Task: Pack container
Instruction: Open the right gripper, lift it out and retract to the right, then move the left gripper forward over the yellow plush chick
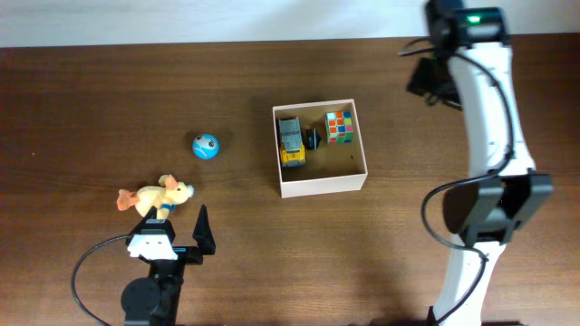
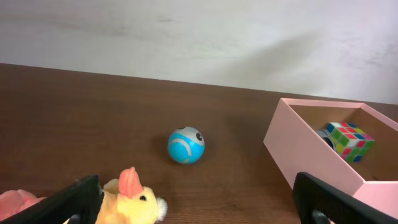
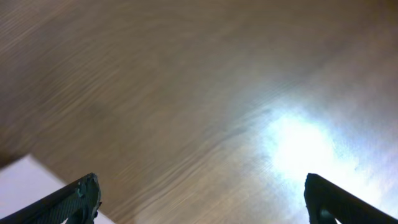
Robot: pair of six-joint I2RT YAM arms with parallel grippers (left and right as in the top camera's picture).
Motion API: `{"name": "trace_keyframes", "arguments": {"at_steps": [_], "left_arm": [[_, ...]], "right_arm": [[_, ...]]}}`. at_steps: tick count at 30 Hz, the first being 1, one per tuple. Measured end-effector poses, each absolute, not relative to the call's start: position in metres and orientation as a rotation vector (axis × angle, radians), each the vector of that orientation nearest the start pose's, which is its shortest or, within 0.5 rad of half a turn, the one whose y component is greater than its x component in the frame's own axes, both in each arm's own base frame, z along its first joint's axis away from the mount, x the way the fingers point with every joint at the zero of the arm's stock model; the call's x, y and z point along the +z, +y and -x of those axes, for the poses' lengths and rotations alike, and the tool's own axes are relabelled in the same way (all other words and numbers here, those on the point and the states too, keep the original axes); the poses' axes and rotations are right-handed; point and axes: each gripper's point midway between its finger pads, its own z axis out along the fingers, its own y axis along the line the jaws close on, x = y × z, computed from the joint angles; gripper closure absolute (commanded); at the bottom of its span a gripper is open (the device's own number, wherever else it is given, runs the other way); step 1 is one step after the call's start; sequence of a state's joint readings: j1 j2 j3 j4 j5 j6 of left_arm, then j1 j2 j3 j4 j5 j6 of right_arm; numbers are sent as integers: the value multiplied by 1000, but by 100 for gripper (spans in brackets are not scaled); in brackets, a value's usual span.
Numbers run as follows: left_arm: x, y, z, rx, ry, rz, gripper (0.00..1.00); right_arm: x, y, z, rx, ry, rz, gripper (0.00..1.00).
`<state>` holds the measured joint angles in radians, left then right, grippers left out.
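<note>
The brown table (image 1: pixel 91 91) carries the open box (image 1: pixel 322 186), which sits ahead and to the right of the left gripper (image 2: pixel 199 208). It is well away from the right gripper (image 3: pixel 199 202). That one hangs over bare wood with its fingers spread wide and nothing between them.

The left fingers are also spread and empty. The yellow stuffed chick (image 2: pixel 134 199) lies just in front of them, close to the left-hand finger (image 2: pixel 78 199). The blue ball (image 2: pixel 185 146) sits farther ahead.

The chick looks like the next pick:
- Shift the gripper so the body sits midway between the fingers.
- Come down and squeeze the soft middle, not the head.
- Lift above the box wall.
- Let go over the bare floor, away from the truck (image 1: pixel 291 142) and cube (image 1: pixel 340 127).
</note>
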<state>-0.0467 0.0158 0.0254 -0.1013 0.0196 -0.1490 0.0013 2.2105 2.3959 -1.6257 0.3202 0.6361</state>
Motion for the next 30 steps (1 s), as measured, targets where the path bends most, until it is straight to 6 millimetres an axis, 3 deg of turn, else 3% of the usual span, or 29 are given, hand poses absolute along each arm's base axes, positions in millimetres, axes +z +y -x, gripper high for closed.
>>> {"name": "trace_keyframes", "arguments": {"at_steps": [4, 10, 17, 26, 30], "left_arm": [[157, -15, -245, -165, 1664, 70, 1], [158, -15, -245, -165, 1663, 70, 1], [157, -15, -245, -165, 1664, 70, 1], [159, -16, -245, -171, 1658, 64, 1], [186, -23, -245, -207, 1548, 26, 1]], "right_arm": [[192, -86, -425, -364, 2714, -1129, 1], [190, -110, -411, -360, 2705, -1264, 1], [190, -122, -407, -353, 2683, -1322, 1], [190, -123, -407, -352, 2678, -1333, 1], [190, -123, -407, -351, 2677, -1334, 1]]}}
